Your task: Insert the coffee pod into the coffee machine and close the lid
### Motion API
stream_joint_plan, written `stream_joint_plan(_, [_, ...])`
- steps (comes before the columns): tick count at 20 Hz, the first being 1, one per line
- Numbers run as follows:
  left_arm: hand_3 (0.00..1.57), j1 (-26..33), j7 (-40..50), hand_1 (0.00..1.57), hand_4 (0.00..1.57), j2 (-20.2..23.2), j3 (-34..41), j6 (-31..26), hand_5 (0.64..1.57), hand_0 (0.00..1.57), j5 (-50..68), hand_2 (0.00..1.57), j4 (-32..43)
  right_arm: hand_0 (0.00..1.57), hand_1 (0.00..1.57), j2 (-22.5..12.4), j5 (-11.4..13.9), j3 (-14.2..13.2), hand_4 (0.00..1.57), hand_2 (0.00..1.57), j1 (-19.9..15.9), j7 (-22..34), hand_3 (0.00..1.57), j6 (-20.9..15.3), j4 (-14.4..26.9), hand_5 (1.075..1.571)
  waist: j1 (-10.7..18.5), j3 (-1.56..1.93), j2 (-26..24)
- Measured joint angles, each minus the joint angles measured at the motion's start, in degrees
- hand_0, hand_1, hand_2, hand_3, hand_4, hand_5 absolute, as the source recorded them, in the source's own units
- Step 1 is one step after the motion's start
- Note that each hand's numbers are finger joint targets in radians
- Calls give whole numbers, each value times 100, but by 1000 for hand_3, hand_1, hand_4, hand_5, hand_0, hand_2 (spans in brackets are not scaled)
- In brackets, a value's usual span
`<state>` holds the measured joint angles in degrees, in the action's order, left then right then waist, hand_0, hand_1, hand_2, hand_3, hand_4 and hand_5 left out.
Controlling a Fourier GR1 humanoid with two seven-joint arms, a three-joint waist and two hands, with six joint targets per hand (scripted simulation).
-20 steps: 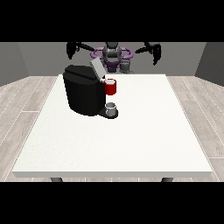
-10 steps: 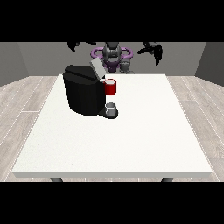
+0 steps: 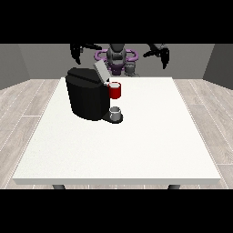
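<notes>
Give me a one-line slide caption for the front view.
Humanoid behind white table, both hands raised; black coffee machine with lid open, a grey thing at its base.

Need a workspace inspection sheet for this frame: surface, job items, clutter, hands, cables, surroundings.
Surface: white table, mostly bare.
Job's things: black coffee machine at the view's left of the table, lid raised; a red thing at the machine; a grey thing on the machine's base, cannot tell if it is the pod.
Clutter: none seen.
Hands: hand at the view's left and hand at the view's right raised above the table, touching nothing.
Cables: nothing seen.
Surroundings: wood-look floor, grey walls.
</notes>
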<state>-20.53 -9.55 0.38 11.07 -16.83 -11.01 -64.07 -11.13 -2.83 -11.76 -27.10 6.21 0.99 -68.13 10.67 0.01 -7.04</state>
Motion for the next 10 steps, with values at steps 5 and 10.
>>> stream_joint_plan(5, [0, 212, 181, 0, 356, 51, -59, 22, 1571, 0, 172, 0, -590, 0, 0, 89, -87, 17, 0, 0, -207, 10, 0, -36, 251, 1571, -61, 0, 261])
stream_joint_plan(10, [0, 474, 179, 0, 381, 114, -140, 76, 1571, 0, 242, 0, -1007, 0, 0, 122, -53, 138, 0, 0, -527, 103, 0, -63, 421, 1571, -98, 0, 476])
